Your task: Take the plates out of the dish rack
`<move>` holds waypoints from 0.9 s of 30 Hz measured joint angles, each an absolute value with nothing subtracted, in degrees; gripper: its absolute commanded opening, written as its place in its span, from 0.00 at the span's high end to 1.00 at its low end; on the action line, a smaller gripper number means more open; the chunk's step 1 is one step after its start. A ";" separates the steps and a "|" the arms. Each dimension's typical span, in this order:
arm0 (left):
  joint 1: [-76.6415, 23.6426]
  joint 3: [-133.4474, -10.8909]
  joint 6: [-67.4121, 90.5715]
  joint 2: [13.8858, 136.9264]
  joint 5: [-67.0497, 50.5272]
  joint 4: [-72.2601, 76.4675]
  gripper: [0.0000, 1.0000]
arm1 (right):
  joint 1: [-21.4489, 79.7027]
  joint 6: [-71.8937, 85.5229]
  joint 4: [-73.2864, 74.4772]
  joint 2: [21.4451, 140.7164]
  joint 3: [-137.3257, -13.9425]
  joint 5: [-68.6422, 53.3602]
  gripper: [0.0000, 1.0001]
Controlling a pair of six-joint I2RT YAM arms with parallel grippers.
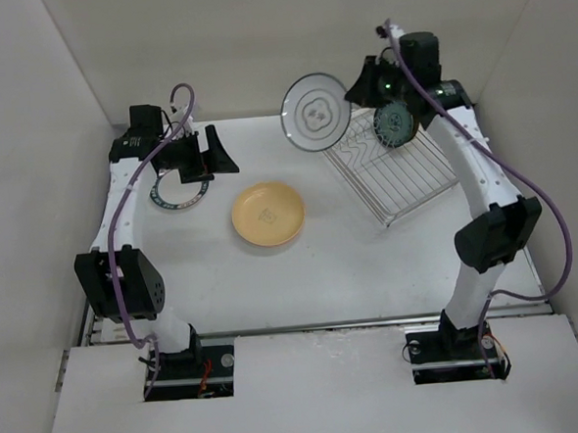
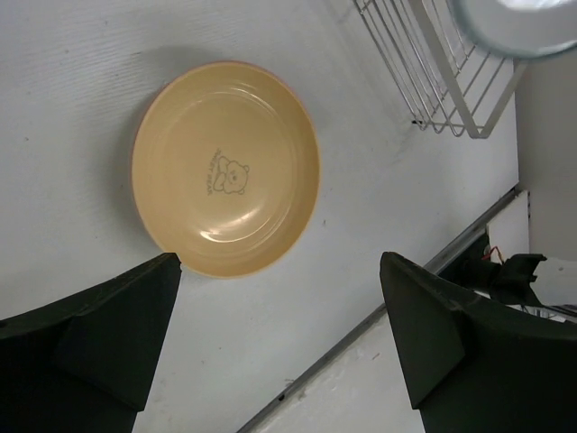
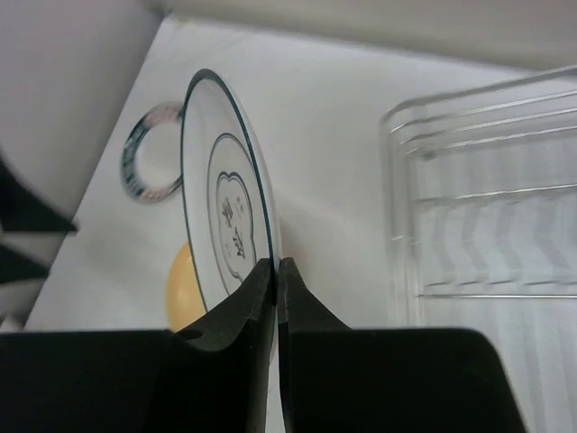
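Note:
My right gripper (image 1: pixel 348 97) is shut on the edge of a white plate with a thin dark rim (image 1: pixel 315 112) and holds it upright in the air, left of the silver wire dish rack (image 1: pixel 396 171). In the right wrist view the fingers (image 3: pixel 276 266) pinch that plate's rim (image 3: pixel 225 216). A dark patterned plate (image 1: pixel 394 124) stands at the rack's far end. A yellow-tan plate (image 1: pixel 267 214) lies flat at the table's middle. A white plate with a teal patterned rim (image 1: pixel 180 192) lies at the left, under my open, empty left gripper (image 1: pixel 207 161).
The left wrist view shows the yellow-tan plate (image 2: pixel 225 167) ahead of the open left gripper (image 2: pixel 279 271), with the rack's corner (image 2: pixel 442 72) at the upper right. White walls enclose the table on three sides. The right arm stands beside the rack.

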State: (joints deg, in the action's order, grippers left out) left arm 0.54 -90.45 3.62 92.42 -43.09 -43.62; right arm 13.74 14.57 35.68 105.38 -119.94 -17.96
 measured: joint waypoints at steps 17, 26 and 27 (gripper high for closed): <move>0.45 -93.51 3.42 98.54 -43.94 -44.80 0.39 | 26.37 20.86 25.04 112.27 -112.53 -42.83 1.00; 0.60 -93.32 3.03 98.54 -51.72 -45.41 0.97 | 26.33 23.27 21.93 117.08 -112.55 -45.34 1.00; 0.97 -93.25 3.18 98.50 -54.00 -45.47 1.00 | 26.04 23.27 21.91 117.56 -112.55 -45.08 1.00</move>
